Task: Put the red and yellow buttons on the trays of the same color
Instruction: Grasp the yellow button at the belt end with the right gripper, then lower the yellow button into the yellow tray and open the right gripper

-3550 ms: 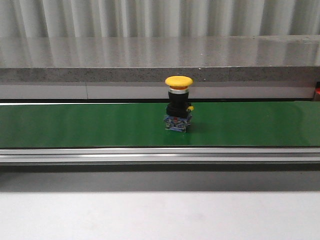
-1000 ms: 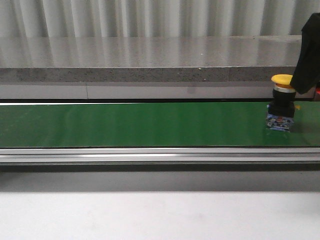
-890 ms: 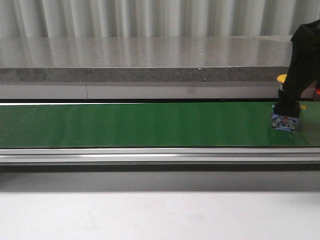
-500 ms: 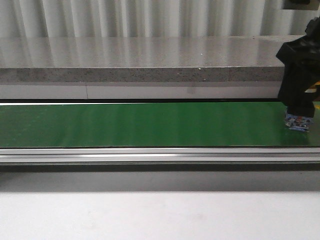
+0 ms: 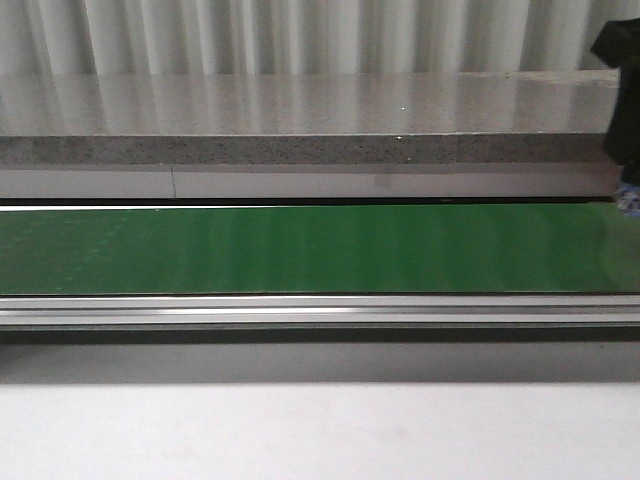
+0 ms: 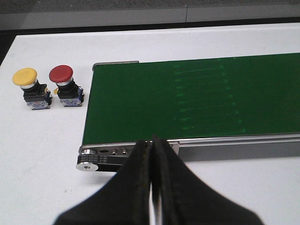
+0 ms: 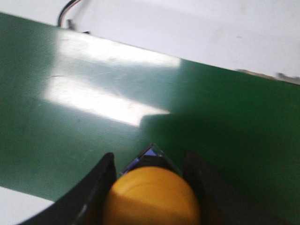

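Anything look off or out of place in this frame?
Nothing stands out. The yellow button sits upright between the right gripper fingers over the green belt. Two spare buttons, yellow and red, stand upright beside the belt end.

a factory-style test bench: green conveyor belt (image 5: 300, 250) with aluminium rail (image 5: 300, 310), corrugated wall (image 5: 300, 35) behind

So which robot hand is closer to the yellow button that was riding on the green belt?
The right one. The right gripper has its fingers on either side of the yellow button. The left gripper hangs shut over the green belt's other end, far off.
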